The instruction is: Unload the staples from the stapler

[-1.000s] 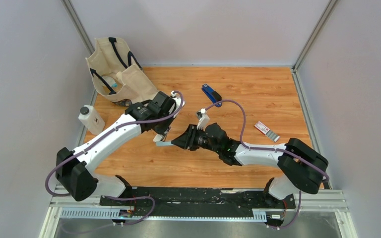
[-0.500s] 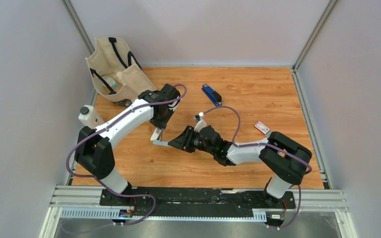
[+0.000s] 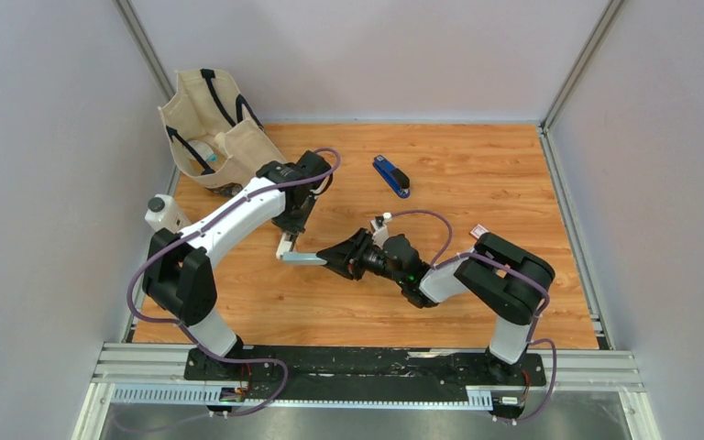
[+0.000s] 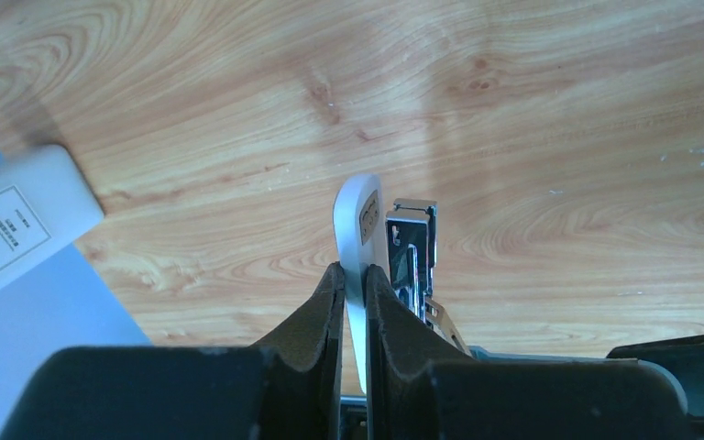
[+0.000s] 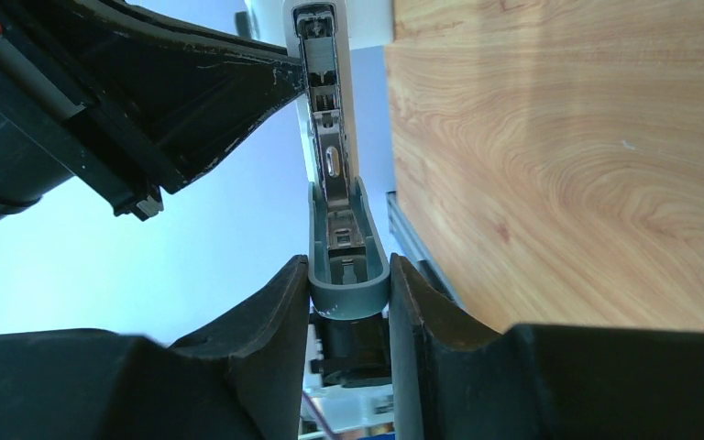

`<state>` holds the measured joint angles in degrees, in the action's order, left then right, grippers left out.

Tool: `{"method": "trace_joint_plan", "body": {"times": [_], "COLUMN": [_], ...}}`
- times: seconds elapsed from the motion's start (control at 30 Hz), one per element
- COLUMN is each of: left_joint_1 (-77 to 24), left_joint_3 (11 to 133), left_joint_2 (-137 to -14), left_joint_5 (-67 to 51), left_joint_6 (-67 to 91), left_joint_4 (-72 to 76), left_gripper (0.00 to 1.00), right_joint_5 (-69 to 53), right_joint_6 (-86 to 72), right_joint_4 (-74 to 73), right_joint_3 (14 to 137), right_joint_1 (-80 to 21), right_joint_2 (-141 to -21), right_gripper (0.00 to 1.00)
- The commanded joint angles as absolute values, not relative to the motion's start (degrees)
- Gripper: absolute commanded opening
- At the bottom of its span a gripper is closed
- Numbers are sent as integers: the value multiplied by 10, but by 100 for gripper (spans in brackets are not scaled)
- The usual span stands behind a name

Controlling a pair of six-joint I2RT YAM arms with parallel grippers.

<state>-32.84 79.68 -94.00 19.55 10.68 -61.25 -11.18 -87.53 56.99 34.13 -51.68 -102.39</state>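
Observation:
The small light grey stapler (image 3: 301,260) hangs open above the table, held by both grippers. My left gripper (image 3: 286,245) is shut on its white upper arm (image 4: 359,225), with the silvery metal magazine (image 4: 412,252) just right of it in the left wrist view. My right gripper (image 3: 332,258) is shut on the rounded grey base end (image 5: 348,280). The open underside of the stapler (image 5: 326,156) runs away from the right wrist camera. I cannot make out any staples in the channel, and no loose staples show.
A dark blue bar with a black end (image 3: 391,175) lies at the back centre. A canvas bag (image 3: 211,128) stands at the back left. A white bottle (image 3: 162,213) stands at the left edge. A red-and-white box (image 3: 478,231) peeks out behind the right arm.
Both arms folded in closer, the right elbow swinging left. The stapler, still held by both grippers, shifted slightly left, and the right arm now hides most of the red-and-white box.

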Motion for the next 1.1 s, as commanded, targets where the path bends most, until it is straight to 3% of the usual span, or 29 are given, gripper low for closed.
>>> {"method": "trace_joint_plan", "body": {"times": [0.0, 0.23, 0.77, 1.07], "left_joint_1": [-295, -284, -290, -344], "left_joint_3": [831, 821, 740, 742], "left_joint_2": [-945, -962, -971, -923], "left_joint_5": [262, 308, 367, 372], "left_joint_6": [112, 99, 81, 78], "left_joint_4": [-643, -646, -658, -658], "left_gripper": [0, 0, 0, 0], "right_joint_5": [-107, -74, -25, -42], "right_joint_6": [-984, -1104, -1113, -1094], "right_joint_4": [657, 810, 726, 769], "right_joint_3": [306, 283, 251, 284], "right_joint_1": [-503, -503, -494, -486], "right_joint_2": [-1055, -1099, -1056, -1084], "right_gripper": [4, 0, 0, 0]}}
